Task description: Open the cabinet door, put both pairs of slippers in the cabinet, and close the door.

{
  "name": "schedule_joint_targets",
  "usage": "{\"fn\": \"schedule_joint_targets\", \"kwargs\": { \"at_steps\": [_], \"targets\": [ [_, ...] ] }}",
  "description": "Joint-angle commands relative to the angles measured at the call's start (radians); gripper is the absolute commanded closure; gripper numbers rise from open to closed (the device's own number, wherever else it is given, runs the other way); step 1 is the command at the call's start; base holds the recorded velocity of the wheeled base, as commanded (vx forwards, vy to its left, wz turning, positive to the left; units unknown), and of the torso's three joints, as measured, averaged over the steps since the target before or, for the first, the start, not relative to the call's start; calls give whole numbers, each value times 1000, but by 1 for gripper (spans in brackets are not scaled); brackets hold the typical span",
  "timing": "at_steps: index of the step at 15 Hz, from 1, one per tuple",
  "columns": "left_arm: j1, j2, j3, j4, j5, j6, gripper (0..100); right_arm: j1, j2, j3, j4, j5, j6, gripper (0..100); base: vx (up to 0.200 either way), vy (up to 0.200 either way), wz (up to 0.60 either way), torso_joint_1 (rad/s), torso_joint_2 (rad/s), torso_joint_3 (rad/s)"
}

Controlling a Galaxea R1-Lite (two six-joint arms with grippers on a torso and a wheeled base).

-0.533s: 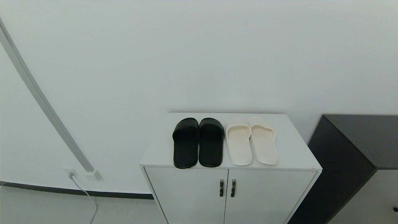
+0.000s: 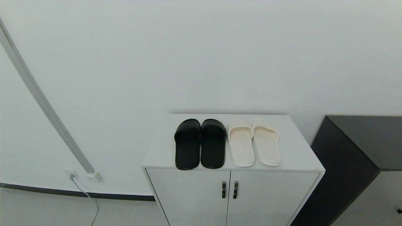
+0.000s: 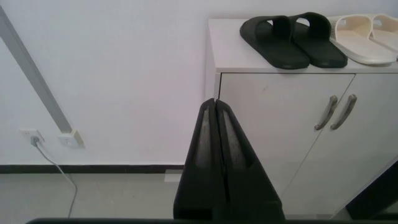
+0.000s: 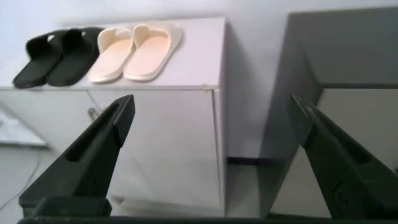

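Left gripper (image 3: 215,112) is seen pressed shut, right gripper (image 4: 211,106) spread wide. Both are held well short of the cabinet (image 2: 188,201), whose doors are shut. Black slippers (image 2: 200,143) and white slippers (image 2: 254,142) are laid side by side on its top. Nothing is shifted since earlier. A wall socket (image 3: 31,135) is caught in the left wrist view, a dark unit (image 4: 336,74) in the right.

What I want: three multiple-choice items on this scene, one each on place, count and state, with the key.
1. Where do the black slippers lie? A on the cabinet top, left of the white pair; B inside the cabinet; C on the floor.
2. How many slippers are there? A two; B four; C six.
3. The cabinet doors are: A both shut; B one open; C both open.
Key: 1 A, they rest on top; 2 B, two black, two white; 3 A, both sit flush, handles together.
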Motion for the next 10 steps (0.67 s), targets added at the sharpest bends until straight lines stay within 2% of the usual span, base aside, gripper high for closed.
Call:
{"fn": "schedule_joint_targets", "kwargs": {
  "at_steps": [1, 2, 4, 5, 6, 10],
  "targets": [
    [1, 1, 0, 0, 0, 0, 100, 53, 361, -41, -145, 57, 14, 0, 0, 0, 0, 0, 0, 0],
    [1, 1, 0, 0, 0, -2, 100, 225, 572, -97, -292, -32, 40, 0, 0, 0, 0, 0, 0, 0],
    [1, 1, 0, 0, 0, -2, 100, 515, 733, -149, -393, -276, 158, 0, 0, 0, 0, 0, 0, 0],
    [1, 1, 0, 0, 0, -2, 100, 619, 819, -187, -439, -392, 204, 0, 0, 0, 0, 0, 0, 0],
    [1, 1, 0, 0, 0, -2, 100, 655, 901, -235, -462, -446, 218, 0, 0, 0, 0, 0, 0, 0],
    [1, 1, 0, 0, 0, -2, 100, 682, 1203, -409, -554, -561, 255, 0, 0, 0, 0, 0, 0, 0]
  ]
}}
